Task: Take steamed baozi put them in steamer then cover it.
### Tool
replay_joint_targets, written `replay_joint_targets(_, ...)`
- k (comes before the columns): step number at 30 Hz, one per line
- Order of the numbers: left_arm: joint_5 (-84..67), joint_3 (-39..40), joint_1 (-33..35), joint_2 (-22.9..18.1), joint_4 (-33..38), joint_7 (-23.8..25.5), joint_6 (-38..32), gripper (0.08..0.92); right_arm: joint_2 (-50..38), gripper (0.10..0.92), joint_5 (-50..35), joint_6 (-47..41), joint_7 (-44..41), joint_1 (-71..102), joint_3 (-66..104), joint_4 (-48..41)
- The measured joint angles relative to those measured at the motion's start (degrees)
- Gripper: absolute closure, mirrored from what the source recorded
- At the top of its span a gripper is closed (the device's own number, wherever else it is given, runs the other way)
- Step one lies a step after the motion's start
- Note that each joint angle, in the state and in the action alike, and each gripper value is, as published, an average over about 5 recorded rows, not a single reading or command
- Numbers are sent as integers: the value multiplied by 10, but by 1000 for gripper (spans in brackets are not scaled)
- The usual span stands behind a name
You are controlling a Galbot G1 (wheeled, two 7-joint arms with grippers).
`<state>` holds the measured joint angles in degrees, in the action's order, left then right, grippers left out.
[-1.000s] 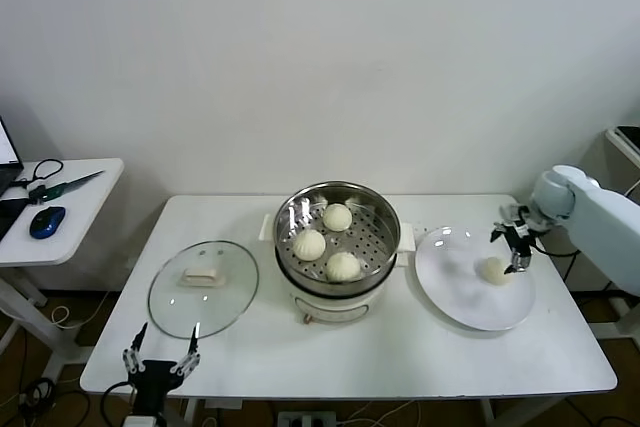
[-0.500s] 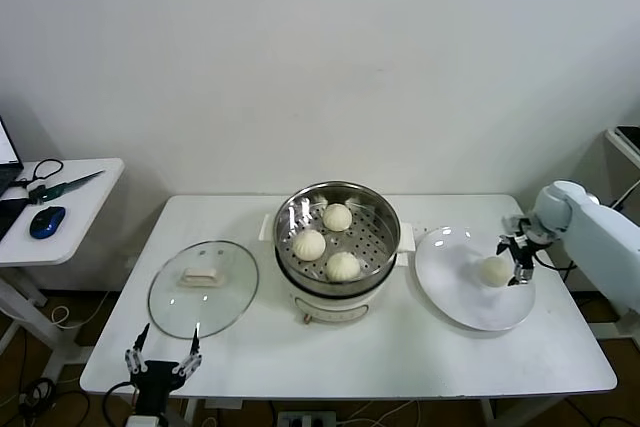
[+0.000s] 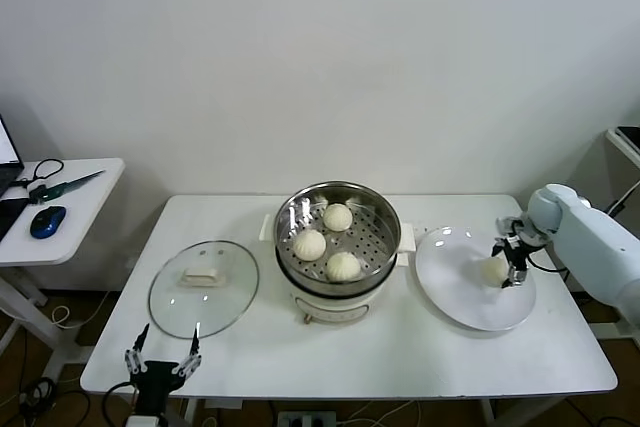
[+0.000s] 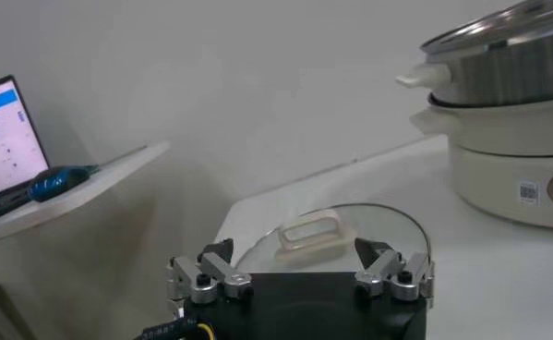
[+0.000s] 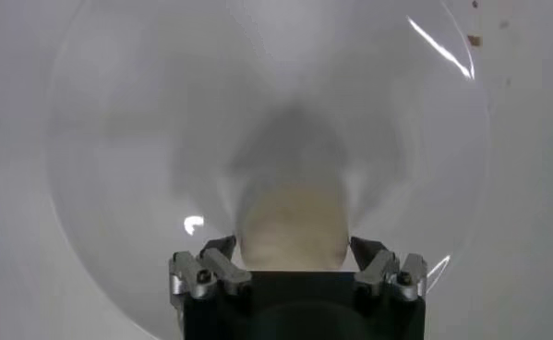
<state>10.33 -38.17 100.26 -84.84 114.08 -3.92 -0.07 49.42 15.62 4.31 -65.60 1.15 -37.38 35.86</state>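
1. Head view: the right claw (image 3: 510,265) is straddling the last steamed baozi (image 3: 494,270) on the white plate (image 3: 470,302) at the right of the bench (image 3: 420,357), fingers spread, not yet clenched. Three baozi (image 3: 309,244) are sitting in the steamer (image 3: 337,247) at centre. The cover (image 3: 203,287) is lying flat to its left, leaving the pot open for loading.
2. Left wrist view: the left claw (image 4: 299,277) is parked released off the near-left bench edge, facing the cover (image 4: 327,236). A small label (image 4: 529,192) on the steamer base is unreadable.
3. Right wrist view: the baozi (image 5: 294,226) is lying between the open fingers (image 5: 205,273), probably awaiting closure.
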Motion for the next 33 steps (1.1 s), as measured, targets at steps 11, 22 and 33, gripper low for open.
replay_joint_targets(11,0,0,3,-1,2,0,-2,177,-1,312,-7,4,-6,-8,1,-3)
replay_joint_targets(22,-3,4,10,-5,11,1,-3,177,-24,329,-91,-23,-10,-63,-61,41)
replay_joint_targets(33,-9,18,15,-7,30,4,-1,177,-10,322,-299,-87,3,-241,-235,127)
